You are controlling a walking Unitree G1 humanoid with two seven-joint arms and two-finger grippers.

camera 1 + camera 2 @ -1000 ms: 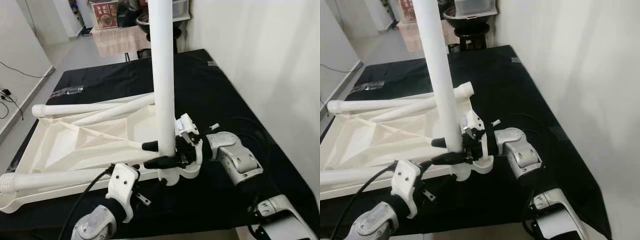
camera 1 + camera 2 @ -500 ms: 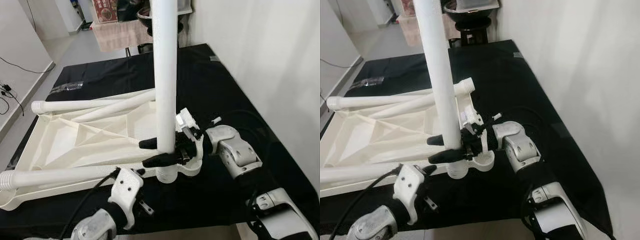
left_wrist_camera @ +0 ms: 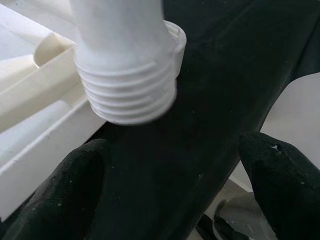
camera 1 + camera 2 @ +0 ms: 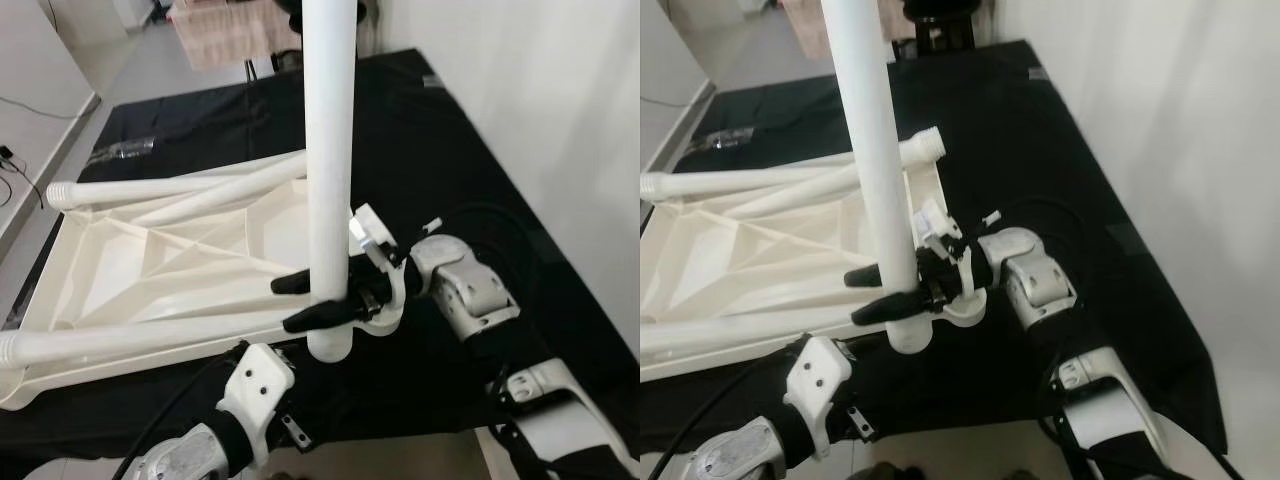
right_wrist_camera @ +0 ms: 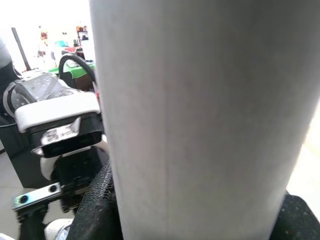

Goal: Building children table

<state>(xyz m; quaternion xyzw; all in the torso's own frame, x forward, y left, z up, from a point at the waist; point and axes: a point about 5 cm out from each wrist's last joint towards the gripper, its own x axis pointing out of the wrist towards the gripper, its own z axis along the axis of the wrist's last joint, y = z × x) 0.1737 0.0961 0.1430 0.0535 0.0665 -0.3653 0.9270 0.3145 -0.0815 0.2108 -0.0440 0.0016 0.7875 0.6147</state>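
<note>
Table leg [image 4: 328, 180]: upright, threaded end down | right gripper [image 4: 308, 302]: clamped on leg | left gripper [image 3: 175, 192]: fingers spread, nothing held

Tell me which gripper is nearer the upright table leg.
Right. The right gripper is clamped around the upright table leg near its threaded lower end. The left gripper sits open just below that threaded end, not touching it.
</note>
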